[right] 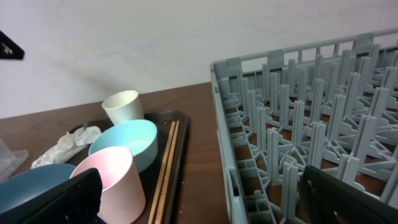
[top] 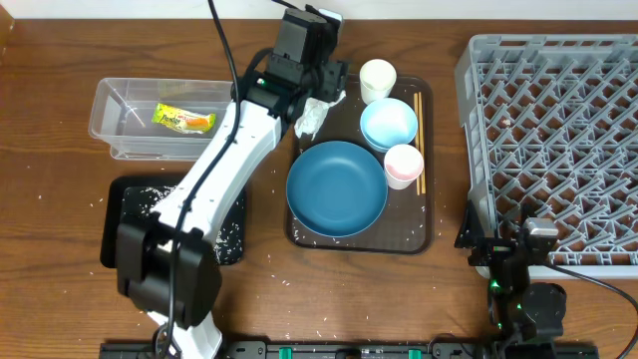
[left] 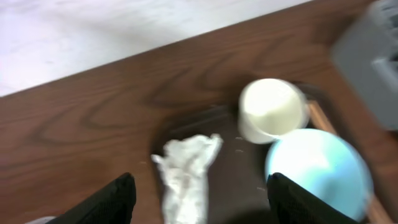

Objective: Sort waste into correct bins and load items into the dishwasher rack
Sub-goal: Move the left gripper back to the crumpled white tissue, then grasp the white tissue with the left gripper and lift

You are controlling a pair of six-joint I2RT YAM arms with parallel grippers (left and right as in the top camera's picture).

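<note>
White crumpled tissue [top: 315, 113] lies at the far left corner of the brown tray [top: 419, 239], just beside the white cup [top: 377, 78] and near the light-blue bowl [top: 389, 125]. It looks nearly weightless, soft and limp. It will crush under a squeeze, cannot break, and is more likely to trail or snag than to slip. The bunched fold in its middle seems the best place to pinch, coming straight down so that the grip gathers paper and not the tray's rim or the cup. A light squeeze should do. The risk, as I judge it, is catching only a loose flap that tears or drops on the way to a bin.

The left arm reaches long across the counter [top: 60, 40] from the near edge, over the black tray [top: 125, 199] and past the clear tub [top: 110, 120], wrist tipped down above the tissue. The left hand [left: 205, 205] is spread wide, one finger on each side of the wad, apart from it as far as I can tell. The right arm sits folded beside the dishwasher rack [top: 558, 130]. The right hand [right: 202, 208] is also spread and holds nothing.
</note>
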